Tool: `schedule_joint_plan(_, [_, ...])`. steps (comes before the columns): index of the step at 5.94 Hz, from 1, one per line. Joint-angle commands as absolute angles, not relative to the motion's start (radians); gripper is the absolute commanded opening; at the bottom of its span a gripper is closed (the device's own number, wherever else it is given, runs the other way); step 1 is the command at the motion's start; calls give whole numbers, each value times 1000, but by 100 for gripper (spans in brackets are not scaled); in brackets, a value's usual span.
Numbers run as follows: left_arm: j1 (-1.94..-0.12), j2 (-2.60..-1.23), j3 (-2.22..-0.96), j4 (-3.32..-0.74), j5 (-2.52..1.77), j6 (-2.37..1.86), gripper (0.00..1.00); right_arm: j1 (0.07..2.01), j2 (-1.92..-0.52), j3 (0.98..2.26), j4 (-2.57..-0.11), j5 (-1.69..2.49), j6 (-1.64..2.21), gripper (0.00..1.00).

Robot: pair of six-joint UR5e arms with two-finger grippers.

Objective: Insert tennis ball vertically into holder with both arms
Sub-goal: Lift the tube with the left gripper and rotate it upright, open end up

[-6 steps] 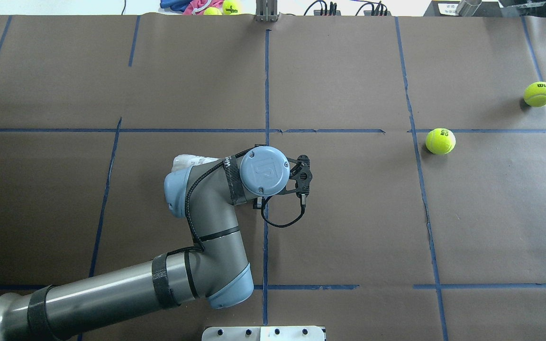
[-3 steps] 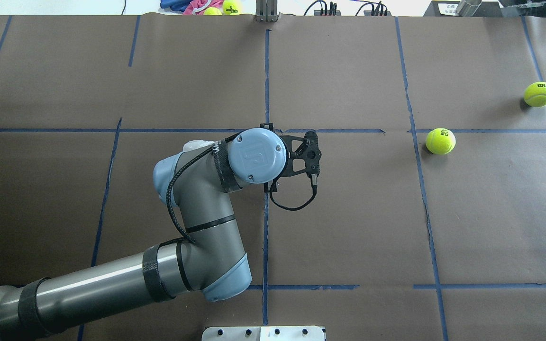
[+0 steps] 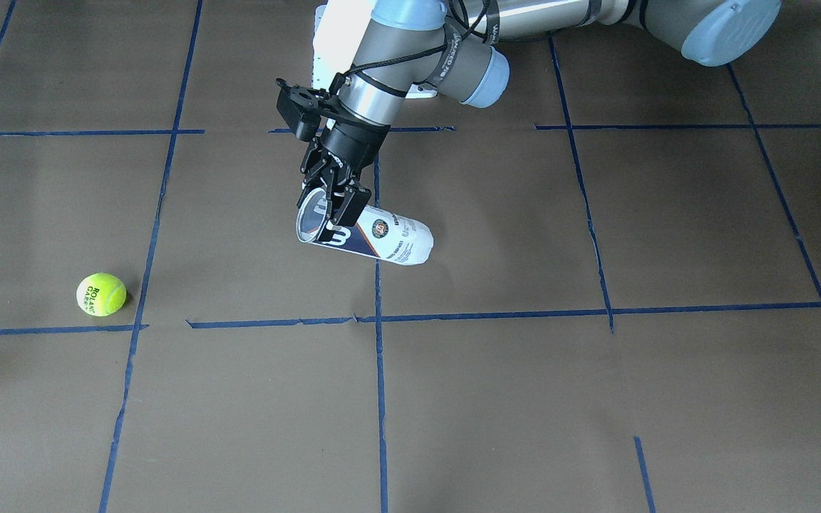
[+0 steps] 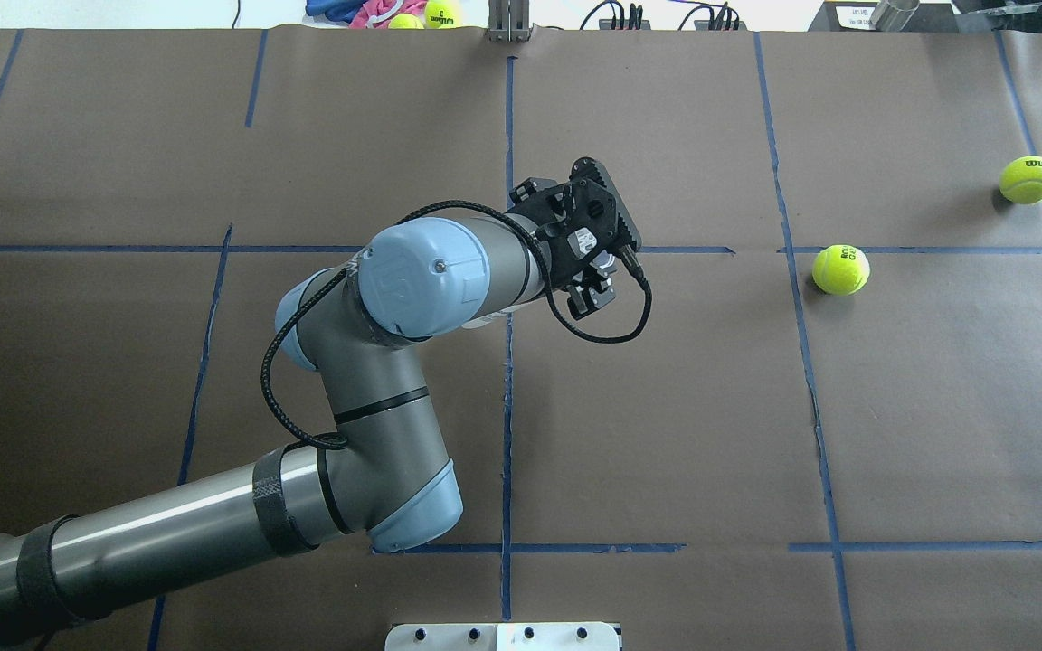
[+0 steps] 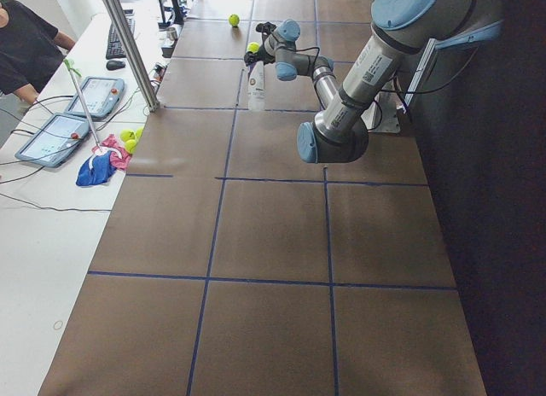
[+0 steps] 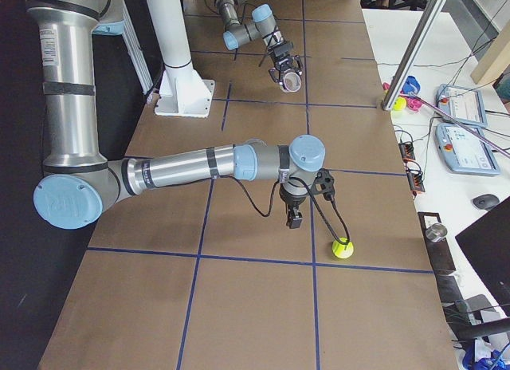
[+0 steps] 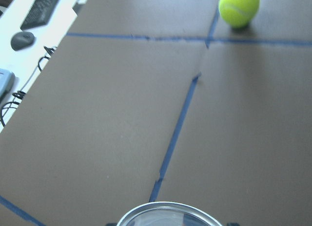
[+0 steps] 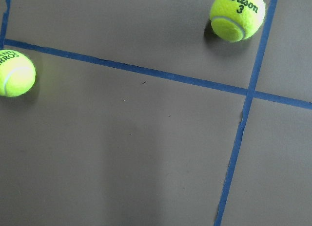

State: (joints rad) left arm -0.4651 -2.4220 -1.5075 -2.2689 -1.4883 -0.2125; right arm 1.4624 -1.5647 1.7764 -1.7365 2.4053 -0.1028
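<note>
Above the brown table point(image 3: 596, 399) the tilted holder point(image 3: 385, 242) is clamped at its rim by the left gripper point(image 3: 332, 212). The tennis ball point(image 3: 101, 294), lower left, lies untaken. The right gripper point(image 6: 293, 219) cannot be judged open or closed.

Brown paper point(image 4: 666, 407) crossed by blue tape lines point(image 4: 506, 434) lies everywhere; a white desk point(image 5: 34, 259) with a keyboard point(image 5: 114, 39) stands beside it

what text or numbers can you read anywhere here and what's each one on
"Wilson 3": on the second ball, clear in the right wrist view.
"ROLAN" over "GARR": on the tennis ball; the remaining letters curve out of sight.
"RROS": the same ball, cut off at the edge of the right wrist view.
Label on the holder: a round logo and lines of print, too small to read.
</note>
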Motion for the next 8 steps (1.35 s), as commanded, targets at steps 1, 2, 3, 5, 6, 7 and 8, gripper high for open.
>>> schedule_joint_plan(1, [-472, -2396, -1508, -2530, -1426, -398, 69, 1462, -1565, 1776, -1736, 2408, -101, 100])
schedule_joint_plan(2, [-468, -2329, -1508, -2694, -1367, -473, 69, 1462, -1565, 1778, -1736, 2413, -101, 100])
schedule_joint_plan(3, [-465, -2288, -1508, -2826, -1353, -515, 69, 1462, -1565, 1782, -1736, 2413, -100, 100])
schedule_joint_plan(5, [-450, -2249, -1494, -2922, -1351, -517, 70, 1462, -1565, 1786, -1736, 2413, -100, 100])
schedule_joint_plan(6, [-434, -2225, -1485, -2991, -1344, -515, 70, 1462, -1565, 1787, -1736, 2416, -100, 100])
schedule_joint_plan(7, [-413, -2226, -1471, -3011, -1295, -517, 70, 1462, -1560, 1787, -1736, 2439, -100, 100])
schedule_joint_plan(8, [-396, -2224, -1451, -3052, -1267, -517, 72, 1447, -1546, 1792, -1735, 2453, -88, 100])
